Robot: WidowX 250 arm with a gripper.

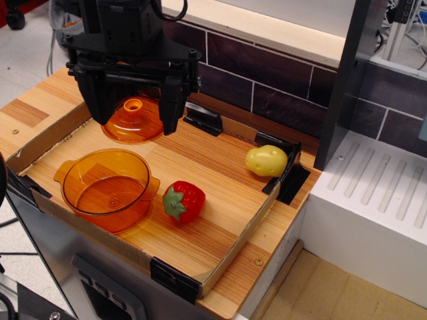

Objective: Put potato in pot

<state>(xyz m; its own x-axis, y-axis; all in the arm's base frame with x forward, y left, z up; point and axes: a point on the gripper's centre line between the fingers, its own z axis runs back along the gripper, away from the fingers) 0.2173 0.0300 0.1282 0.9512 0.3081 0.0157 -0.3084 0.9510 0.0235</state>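
Note:
The pale-yellow potato (266, 161) lies at the right edge of the wooden tray, against the cardboard rim. The translucent orange pot (107, 188) stands at the front left, empty, with its two small handles showing. My black gripper (133, 107) hangs over the left part of the tray, in front of the domed orange lid (133, 121). Its two fingers (172, 103) stand wide apart with nothing between them. It is far to the left of the potato.
A red toy strawberry (183, 201) with green leaves lies between pot and potato. A low cardboard rim (240, 233) with black corner clips borders the tray. A dark tiled wall (280, 80) runs behind, and a white drainboard (380, 213) stands to the right.

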